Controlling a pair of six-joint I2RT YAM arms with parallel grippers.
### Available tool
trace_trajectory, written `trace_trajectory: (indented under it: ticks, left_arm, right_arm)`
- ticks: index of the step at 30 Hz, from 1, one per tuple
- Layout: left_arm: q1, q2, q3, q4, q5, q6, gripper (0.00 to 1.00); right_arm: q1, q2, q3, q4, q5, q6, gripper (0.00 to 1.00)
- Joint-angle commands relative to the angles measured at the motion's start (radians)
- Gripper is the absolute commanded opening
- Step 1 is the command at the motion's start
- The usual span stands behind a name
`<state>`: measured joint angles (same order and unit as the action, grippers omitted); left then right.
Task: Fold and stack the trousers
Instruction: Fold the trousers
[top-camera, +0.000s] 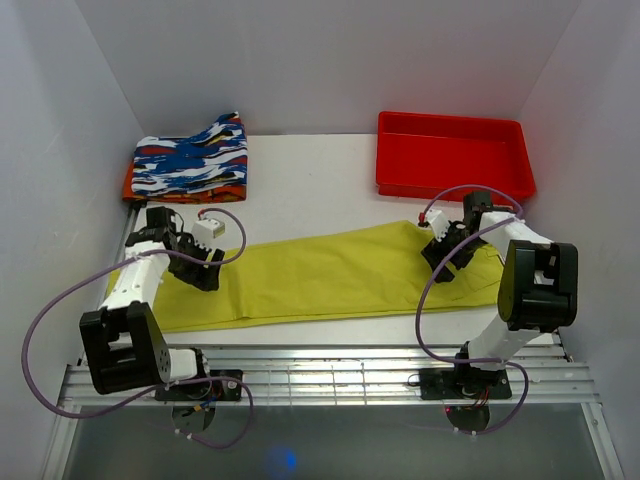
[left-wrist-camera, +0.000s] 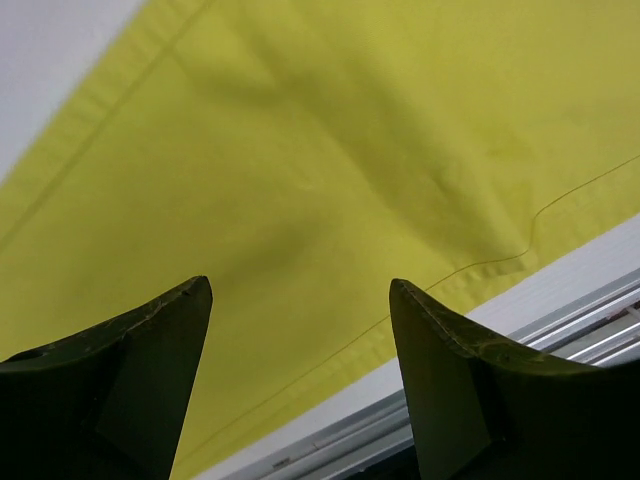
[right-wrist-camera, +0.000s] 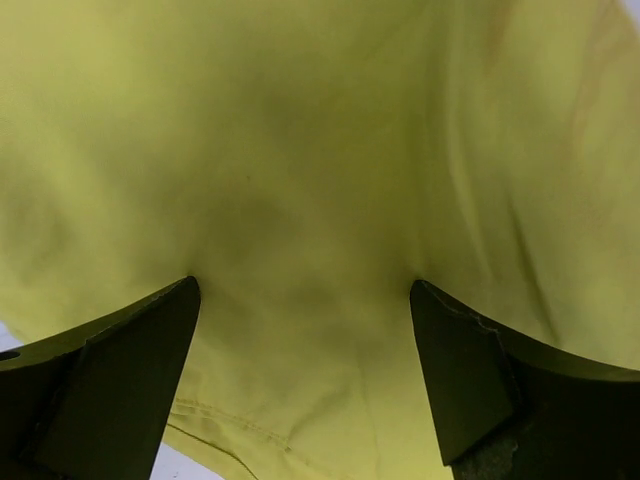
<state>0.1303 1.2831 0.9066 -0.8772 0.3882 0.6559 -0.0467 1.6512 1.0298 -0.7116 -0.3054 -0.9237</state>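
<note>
**A:** Where did the trousers (top-camera: 330, 275) lie?

**B:** Stretched out in one long yellow-green strip across the near half of the white desk (top-camera: 310, 180). They ran from the left arm's side over to the right arm's side, and the right end sat a little farther back than the left. The cloth looked mostly flat, with soft creases.

**A:** And the left fingers (top-camera: 205, 272)?

**B:** They were spread wide apart with nothing between them, low over the left end of the trousers. In the left wrist view the fingers (left-wrist-camera: 130, 380) framed plain cloth with a stitched hem line running past. There was bare desk at the upper left corner, and a strip of desk and the metal rails (left-wrist-camera: 590, 330) at the lower right.

**A:** The right fingers (top-camera: 440, 262)?

**B:** Also parted, gripping nothing, and set over the right end of the trousers. In the right wrist view the fingers (right-wrist-camera: 110, 380) had yellow-green cloth filling nearly everything between and beyond them, with a seamed edge near the bottom. The tips seemed to sit right at the fabric, but from that angle I couldn't tell whether they touched it.

**A:** Anything else on the desk?

**B:** A folded patterned garment (top-camera: 190, 160) in blue, white, black and orange lay at the far left corner, well apart from the trousers. A red tray (top-camera: 450, 190) sat at the far right, just beyond the trousers' right end.
</note>
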Motion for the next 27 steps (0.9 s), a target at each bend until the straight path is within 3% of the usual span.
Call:
trace_trajectory:
  ticks: [1,5,9,15,19,21,27]
  left_arm:
    - [0.052,0.043,-0.066,0.036,-0.057,-0.033,0.82]
    - [0.058,0.170,-0.097,0.110,-0.074,-0.070,0.79]
    - [0.058,0.352,-0.028,0.176,-0.086,-0.108,0.73]
    - [0.100,0.505,0.116,0.228,-0.242,-0.059,0.69]
    - [0.198,0.500,0.242,0.143,-0.172,-0.004,0.71]
    - [0.233,0.469,0.299,0.091,-0.071,0.008,0.75]
    - [0.385,0.372,0.356,0.028,-0.035,-0.062,0.85]
  right_arm:
    - [-0.030,-0.010,-0.075,0.104,0.133,0.025,0.90]
    - [-0.100,-0.034,-0.137,0.112,0.192,-0.007,0.87]
    - [-0.171,-0.065,-0.175,0.112,0.227,-0.055,0.86]
    - [-0.263,-0.051,-0.181,0.106,0.253,-0.083,0.84]
    - [-0.275,-0.065,-0.203,0.090,0.243,-0.093,0.83]
    - [-0.275,-0.073,-0.205,0.081,0.221,-0.093,0.84]
    - [-0.275,-0.094,-0.165,0.012,0.173,-0.073,0.85]
